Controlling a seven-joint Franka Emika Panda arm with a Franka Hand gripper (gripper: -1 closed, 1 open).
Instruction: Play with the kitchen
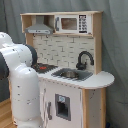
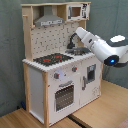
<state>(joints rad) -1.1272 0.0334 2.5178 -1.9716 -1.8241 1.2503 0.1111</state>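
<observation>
Kitchen [image 2: 55, 75] upright, tall axis vertical, arm [image 2: 97, 45] in front of kitchen, gripper state unclear

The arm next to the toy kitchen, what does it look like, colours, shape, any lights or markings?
The arm is glossy white, built of thick rounded segments with smooth cylindrical shells. In the second exterior view a dark band sits at one joint, with a small blue light glowing on it. In the first exterior view a bulky white segment has dark seams at a joint. No cables or lettering can be made out. The tool is hidden.

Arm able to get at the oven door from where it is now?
Probably yes. The arm is in front of the kitchen, and the oven door sits low on the kitchen's front with nothing before it in the second exterior view.
</observation>
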